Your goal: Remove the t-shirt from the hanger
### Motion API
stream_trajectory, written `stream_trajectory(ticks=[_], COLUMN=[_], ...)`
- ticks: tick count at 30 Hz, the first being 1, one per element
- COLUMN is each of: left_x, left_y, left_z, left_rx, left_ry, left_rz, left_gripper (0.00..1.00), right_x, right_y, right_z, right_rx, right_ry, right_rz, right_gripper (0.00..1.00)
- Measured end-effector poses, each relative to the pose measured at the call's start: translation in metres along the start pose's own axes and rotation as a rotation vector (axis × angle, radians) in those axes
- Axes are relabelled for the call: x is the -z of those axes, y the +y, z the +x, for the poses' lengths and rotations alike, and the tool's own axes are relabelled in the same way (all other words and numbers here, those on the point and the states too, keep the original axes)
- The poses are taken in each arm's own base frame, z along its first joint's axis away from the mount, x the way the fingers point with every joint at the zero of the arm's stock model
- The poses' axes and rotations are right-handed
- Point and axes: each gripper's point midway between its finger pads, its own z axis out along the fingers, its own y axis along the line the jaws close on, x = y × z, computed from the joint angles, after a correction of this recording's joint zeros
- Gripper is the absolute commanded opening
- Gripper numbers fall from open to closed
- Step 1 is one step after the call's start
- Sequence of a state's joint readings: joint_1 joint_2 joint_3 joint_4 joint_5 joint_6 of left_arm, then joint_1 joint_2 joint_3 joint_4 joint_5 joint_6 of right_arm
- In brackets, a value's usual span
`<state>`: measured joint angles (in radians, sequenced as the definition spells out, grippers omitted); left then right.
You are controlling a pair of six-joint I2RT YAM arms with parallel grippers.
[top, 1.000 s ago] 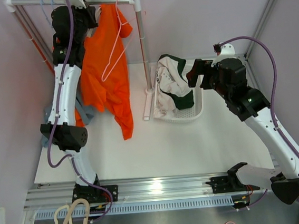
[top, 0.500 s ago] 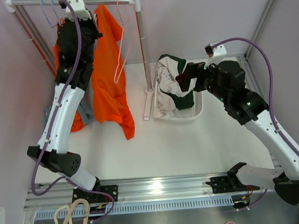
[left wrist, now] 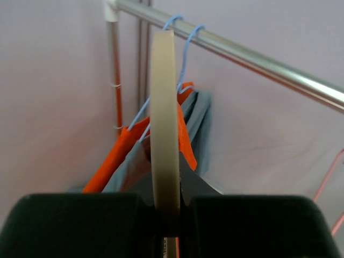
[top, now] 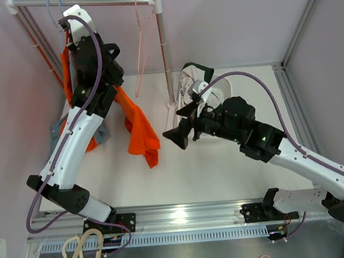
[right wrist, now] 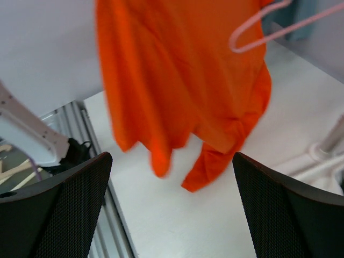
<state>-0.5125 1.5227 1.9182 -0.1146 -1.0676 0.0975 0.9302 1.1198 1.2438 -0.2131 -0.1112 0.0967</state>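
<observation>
The orange t-shirt (top: 140, 129) (right wrist: 177, 80) hangs below my left arm, clear of the pink hanger (top: 141, 46) (right wrist: 269, 27). The hanger dangles bare from the rail. My left gripper (top: 71, 41) (left wrist: 165, 161) is raised near the rail and its jaws are shut. The shirt's top end runs up behind that arm, and the grip itself is hidden. My right gripper (top: 175, 135) (right wrist: 172, 204) is open just right of the shirt's lower hem, nothing between its fingers.
The rack's rail (left wrist: 258, 62) carries blue hangers (left wrist: 183, 32) with orange and grey garments (top: 102, 132). The rack's upright pole (top: 164, 50) stands behind the shirt. A white basket (top: 217, 88) of white-and-green clothes sits behind my right arm.
My left arm took the t-shirt off the rail on its beige hanger; the pink hanger still hangs bare. My right arm swung left from the basket to beside the shirt.
</observation>
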Motion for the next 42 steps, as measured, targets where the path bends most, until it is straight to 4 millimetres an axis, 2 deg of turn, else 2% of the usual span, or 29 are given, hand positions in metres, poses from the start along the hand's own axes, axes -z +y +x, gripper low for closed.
stream_trajectory(ticks=[3, 5, 9, 10, 12, 13, 15, 16, 19, 24, 28, 31, 32, 36, 38, 42], left_x=[0.009, 0.016, 0.032, 0.035, 0.04, 0.041, 0.043, 0.043, 0.041, 0.042, 0.047, 0.047, 0.046, 0.034, 0.031, 0.03], left_y=[0.01, 0.009, 0.005, 0.003, 0.001, 0.0, 0.0, 0.0, 0.005, 0.008, 0.003, 0.002, 0.0, 0.005, 0.005, 0.004], left_z=[0.006, 0.011, 0.027, 0.03, 0.036, 0.038, 0.042, 0.042, 0.042, 0.041, 0.042, 0.045, 0.045, 0.042, 0.038, 0.029], left_rx=[-0.018, -0.025, -0.067, -0.077, -0.094, -0.1, -0.112, -0.113, -0.121, -0.143, -0.165, -0.178, -0.178, -0.176, -0.173, -0.17], left_ry=[0.022, 0.034, 0.064, 0.069, 0.078, 0.081, 0.086, 0.086, 0.086, 0.086, 0.091, 0.094, 0.093, 0.084, 0.078, 0.067], left_rz=[-0.083, -0.096, -0.102, -0.099, -0.098, -0.098, -0.099, -0.097, -0.119, -0.123, -0.109, -0.106, -0.104, -0.133, -0.135, -0.135], left_gripper=[0.01, 0.01, 0.01, 0.01, 0.01, 0.01, 0.01, 0.01, 0.01, 0.01, 0.01, 0.01, 0.01, 0.01, 0.01, 0.01], right_x=[-0.008, -0.013, -0.031, -0.037, -0.052, -0.059, -0.073, -0.078, -0.084, -0.077, -0.057, -0.036, -0.026, 0.006, 0.013, 0.014], right_y=[0.028, 0.043, 0.061, 0.064, 0.068, 0.069, 0.07, 0.07, 0.07, 0.072, 0.078, 0.083, 0.091, 0.117, 0.115, 0.103], right_z=[-0.001, -0.004, -0.008, -0.007, -0.002, 0.001, 0.005, 0.007, 0.017, 0.013, 0.004, -0.011, -0.011, 0.021, 0.047, 0.091], right_rx=[0.014, 0.019, 0.026, 0.027, 0.033, 0.036, 0.039, 0.038, 0.038, 0.047, 0.06, 0.058, 0.052, 0.037, 0.026, 0.006], right_ry=[-0.027, -0.053, -0.09, -0.092, -0.083, -0.076, -0.059, -0.051, -0.022, -0.037, -0.083, -0.144, -0.146, -0.104, -0.062, 0.013], right_rz=[-0.1, -0.151, -0.209, -0.221, -0.234, -0.237, -0.236, -0.236, -0.208, -0.141, -0.08, -0.046, -0.066, -0.147, -0.145, -0.099], right_gripper=[0.99, 0.99, 1.0, 0.93, 0.72, 0.45, 0.18, 0.0, 0.0, 0.0, 0.0, 0.0, 0.0, 0.0, 0.0, 0.0])
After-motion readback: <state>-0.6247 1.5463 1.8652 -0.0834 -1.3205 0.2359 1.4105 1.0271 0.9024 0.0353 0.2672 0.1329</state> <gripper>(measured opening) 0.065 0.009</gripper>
